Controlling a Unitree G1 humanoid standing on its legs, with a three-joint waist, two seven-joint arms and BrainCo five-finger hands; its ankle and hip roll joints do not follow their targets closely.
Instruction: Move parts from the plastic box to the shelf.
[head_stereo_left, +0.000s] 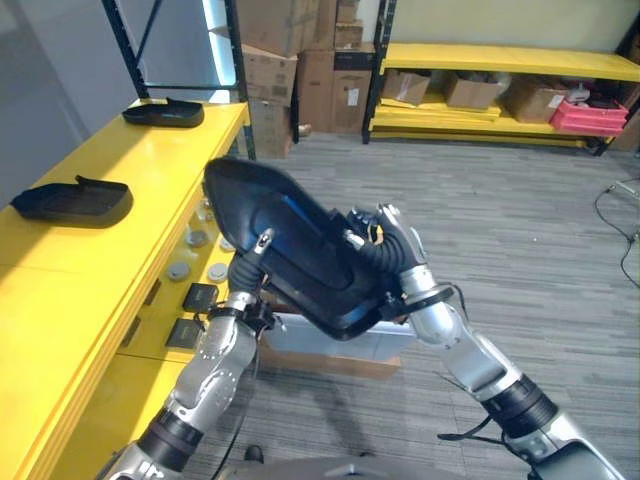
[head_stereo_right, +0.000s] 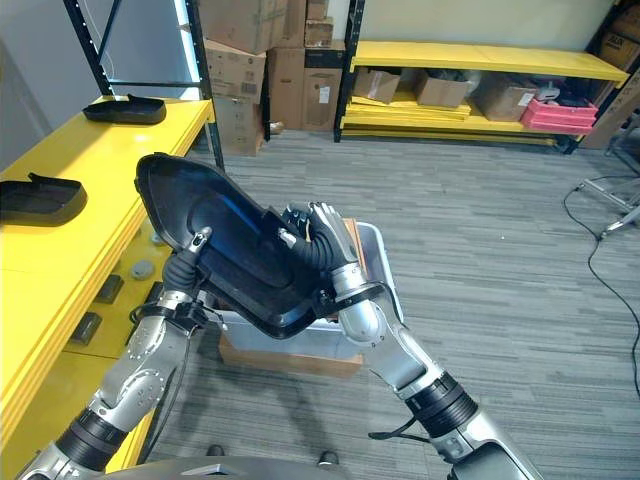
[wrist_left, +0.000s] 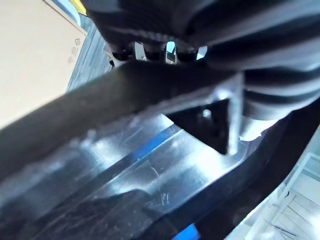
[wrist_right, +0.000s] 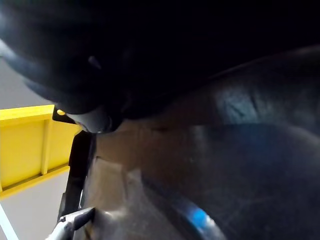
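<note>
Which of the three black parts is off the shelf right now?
The large black part held up between both hands, above the plastic box. The other two parts lie flat on the yellow shelf.

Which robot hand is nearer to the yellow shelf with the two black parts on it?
The left. The left robot hand grips the black part on the side facing the shelf. The right robot hand grips its far side, above the plastic box.

We see both eye views look down from the head, sharing the black part (head_stereo_left: 290, 250); wrist views press close against it.
</note>
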